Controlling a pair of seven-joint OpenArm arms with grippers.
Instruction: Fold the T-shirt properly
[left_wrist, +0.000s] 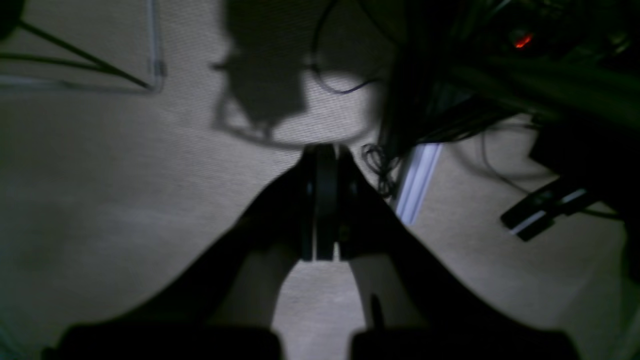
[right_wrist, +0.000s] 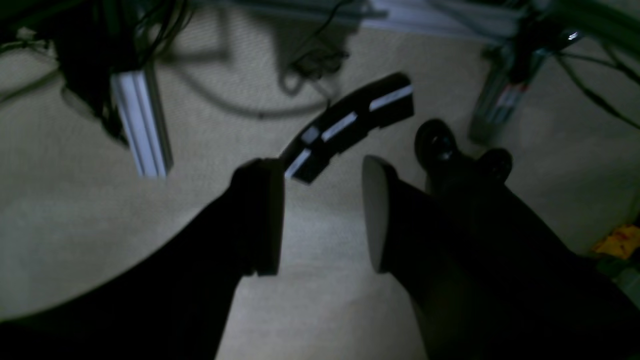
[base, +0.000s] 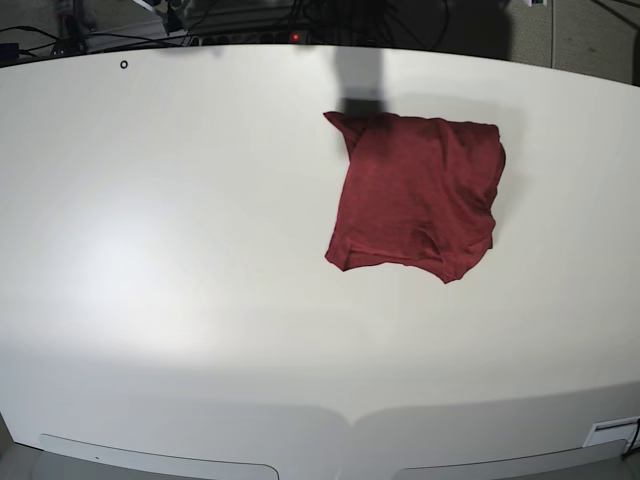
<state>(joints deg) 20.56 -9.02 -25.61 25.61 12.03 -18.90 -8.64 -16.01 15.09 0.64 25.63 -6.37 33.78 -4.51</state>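
The T-shirt (base: 418, 192) lies on the white table (base: 160, 250), toward the far right side in the base view. It is already folded into a small, almost square bundle. Its edges are a bit wavy, and the top left corner sticks out in a point.

No arm shows over the table. Both wrist cameras look down at a tan carpet (left_wrist: 100, 200) with cables and metal bars, so both arms seem to be pulled away from the table.

The left gripper (left_wrist: 320, 205) is squeezed shut, with nothing between its jaws. The right gripper (right_wrist: 322, 215) has its jaws apart, and it holds nothing either. Only carpet shows in the gap.

The folding looks nearly done or finished. If one more move is needed, an arm would have to come over the table, reach the shirt and smooth the wavy edge or tuck in the pointy corner.
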